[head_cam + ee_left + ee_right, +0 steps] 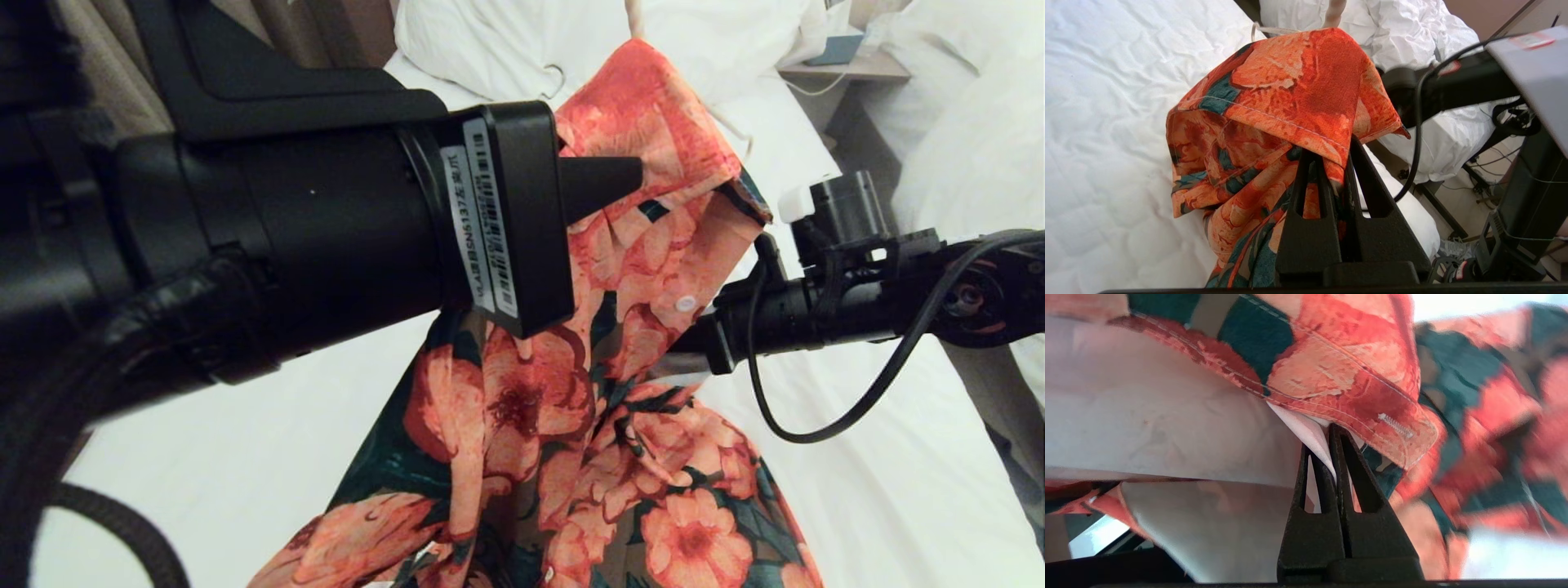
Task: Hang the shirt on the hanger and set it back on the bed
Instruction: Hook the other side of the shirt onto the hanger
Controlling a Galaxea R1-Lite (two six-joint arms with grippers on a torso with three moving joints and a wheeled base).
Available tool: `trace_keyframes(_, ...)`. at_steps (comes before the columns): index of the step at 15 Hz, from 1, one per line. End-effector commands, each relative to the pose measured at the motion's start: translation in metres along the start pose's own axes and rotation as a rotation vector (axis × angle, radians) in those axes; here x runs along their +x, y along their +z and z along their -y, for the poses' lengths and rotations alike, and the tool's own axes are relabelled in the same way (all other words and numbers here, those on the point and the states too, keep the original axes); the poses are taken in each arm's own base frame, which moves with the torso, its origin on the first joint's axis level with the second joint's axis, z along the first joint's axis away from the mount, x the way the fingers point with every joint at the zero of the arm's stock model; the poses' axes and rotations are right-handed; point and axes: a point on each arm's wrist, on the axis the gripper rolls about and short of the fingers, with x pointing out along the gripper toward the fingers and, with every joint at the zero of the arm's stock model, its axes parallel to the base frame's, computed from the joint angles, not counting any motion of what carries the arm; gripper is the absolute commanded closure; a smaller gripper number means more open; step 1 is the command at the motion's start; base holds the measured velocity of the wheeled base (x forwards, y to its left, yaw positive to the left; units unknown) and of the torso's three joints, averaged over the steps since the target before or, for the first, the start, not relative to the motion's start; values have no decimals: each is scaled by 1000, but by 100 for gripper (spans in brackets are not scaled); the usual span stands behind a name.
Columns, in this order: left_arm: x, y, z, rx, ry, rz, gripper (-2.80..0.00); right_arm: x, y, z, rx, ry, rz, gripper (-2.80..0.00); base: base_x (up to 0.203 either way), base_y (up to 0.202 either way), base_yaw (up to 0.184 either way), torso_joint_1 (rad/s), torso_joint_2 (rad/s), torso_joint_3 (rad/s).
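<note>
I have the shirt point(620, 343) lifted above the bed point(245, 457), the hanger point(1274, 29) poking out at its top; left gripper point(1331, 163) is clamped on a fold, right gripper point(1333, 433) pinched on the front placket (a thin bite); a tug could slip it free.

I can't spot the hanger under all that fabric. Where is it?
Head view, upper centre: the hanger pokes up out of the top of the lifted shirt, near the pillow.
</note>
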Motion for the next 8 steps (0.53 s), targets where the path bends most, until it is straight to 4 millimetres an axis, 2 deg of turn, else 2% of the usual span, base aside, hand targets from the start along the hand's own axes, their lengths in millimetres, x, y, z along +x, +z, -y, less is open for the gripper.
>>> trace_keyframes(1, 3, -3, 0, 1, 2, -8, 0, -11, 7, -3, 12, -31, -17, 0, 0, 0, 0, 0, 0, 0)
trace_keyframes(3, 7, -5, 1, 3, 3, -19, 0, -20, 11, 1, 25, -96, -33, 0, 0, 0, 0, 0, 0, 0)
trace_keyframes(8, 6, -5, 1, 1, 3, -19, 0, -34, 15, 6, 34, -134, -1, 0, 0, 0, 0, 0, 0, 0)
